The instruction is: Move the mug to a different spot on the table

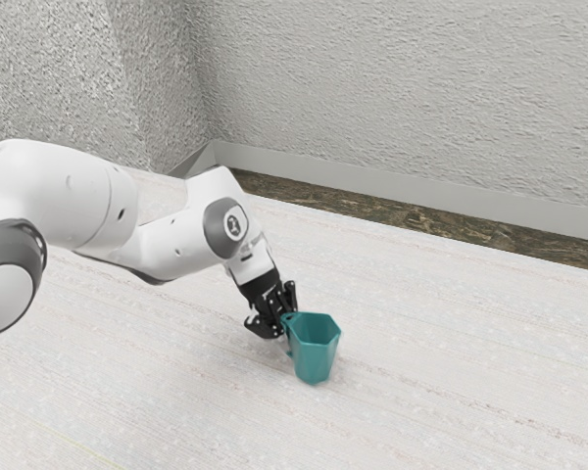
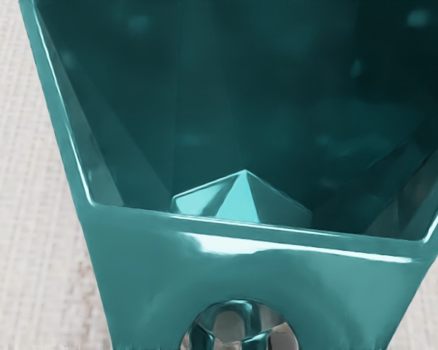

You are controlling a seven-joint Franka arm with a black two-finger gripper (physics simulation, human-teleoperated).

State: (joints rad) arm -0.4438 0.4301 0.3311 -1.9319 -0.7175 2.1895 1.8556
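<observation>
Mug teal, on pale woven table | fingers pinching its handle | rough grey walls, dark floor

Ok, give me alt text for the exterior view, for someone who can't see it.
A white robot arm reaches in from the exterior view's left, its black gripper at the handle of an angular teal mug on a pale table. Grey textured walls stand behind.
</observation>
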